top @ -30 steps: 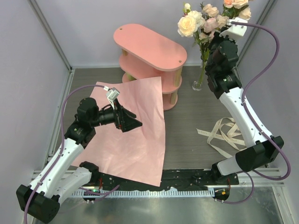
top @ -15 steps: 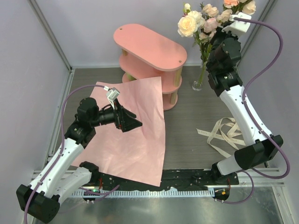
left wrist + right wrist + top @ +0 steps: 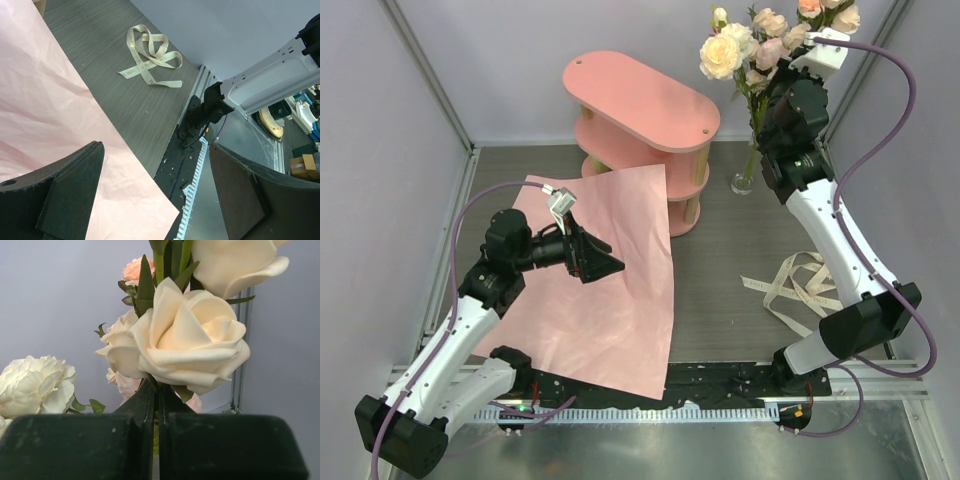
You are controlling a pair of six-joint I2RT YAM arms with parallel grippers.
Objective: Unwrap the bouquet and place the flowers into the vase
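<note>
Flowers in vase at 1 o'clock; right fingers, clamped on them, have risen slightly, left fingers agape: seemingly only release remains.

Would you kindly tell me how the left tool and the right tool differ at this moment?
The left tool is open wide and empty; the right tool is shut on the stem under a cream rose. The left tool hangs well above the pink paper; the right tool is far higher than the vase. Both have two black fingers.
</note>
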